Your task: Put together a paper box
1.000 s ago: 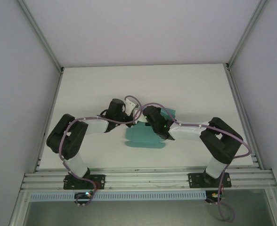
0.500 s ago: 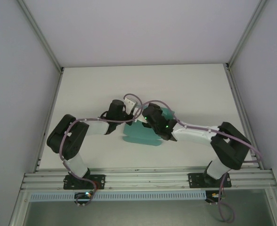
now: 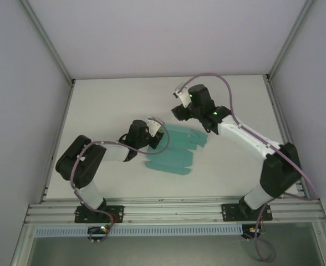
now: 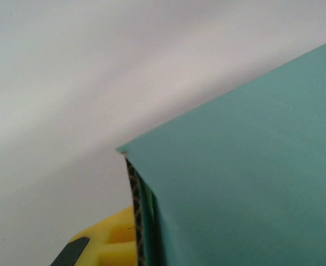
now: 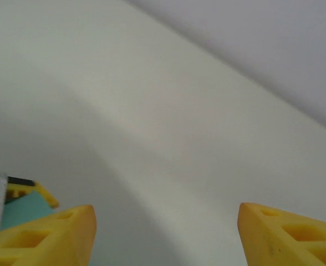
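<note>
Item: paper box [image 3: 173, 149], teal card, part-folded, lying flat mid-desk [image 3: 107, 100], slightly twd front edge. L gripper [image 3: 153, 130]: low at box's far-left corner, fingers clamped on the card edge; card seen pressed against the finger pad in wrist view. R gripper [image 5: 164, 230]: over desk nearer back edge, well apart from box, fingers spread wide, nothing held.

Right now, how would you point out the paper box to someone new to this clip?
On the white table, look near its middle. The paper box lies there, a thin card sheet with rounded flaps, clamped at its left edge by the left gripper. Its teal-green colour sets it apart from the white surface around it.
</note>
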`<state>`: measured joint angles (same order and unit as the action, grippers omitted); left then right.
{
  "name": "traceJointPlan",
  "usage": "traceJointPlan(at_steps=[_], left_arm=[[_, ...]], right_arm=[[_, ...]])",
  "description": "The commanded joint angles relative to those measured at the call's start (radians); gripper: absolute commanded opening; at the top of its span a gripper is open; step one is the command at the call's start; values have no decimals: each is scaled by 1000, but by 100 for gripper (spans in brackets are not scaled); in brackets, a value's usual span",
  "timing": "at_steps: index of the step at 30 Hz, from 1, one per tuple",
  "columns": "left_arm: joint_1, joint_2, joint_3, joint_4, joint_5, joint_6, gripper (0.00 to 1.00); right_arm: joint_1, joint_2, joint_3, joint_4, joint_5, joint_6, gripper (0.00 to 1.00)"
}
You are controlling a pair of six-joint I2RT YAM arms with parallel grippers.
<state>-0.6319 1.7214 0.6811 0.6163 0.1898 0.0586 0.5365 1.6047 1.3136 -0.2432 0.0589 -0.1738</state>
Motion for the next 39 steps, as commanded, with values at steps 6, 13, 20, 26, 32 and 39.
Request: traceJointPlan(at_steps=[6, 13, 20, 26, 32, 39], left_arm=[[-19, 57, -37, 155, -87, 19, 1], [-23, 74, -46, 162, -105, 0, 11], [-32, -11, -101, 103, -147, -38, 41], [-34, -74, -144, 105, -214, -72, 28], [-48, -22, -121, 209, -267, -68, 0], [-49, 19, -105, 264, -371, -163, 0]], right_arm=[[0, 182, 70, -320, -258, 37, 65], [7, 222, 49, -335, -371, 49, 61], [42, 211, -1, -316, -272, 66, 58], [56, 202, -18, -301, -232, 103, 57], [56, 226, 18, -318, -230, 139, 57], [53, 244, 59, -341, -189, 209, 61]])
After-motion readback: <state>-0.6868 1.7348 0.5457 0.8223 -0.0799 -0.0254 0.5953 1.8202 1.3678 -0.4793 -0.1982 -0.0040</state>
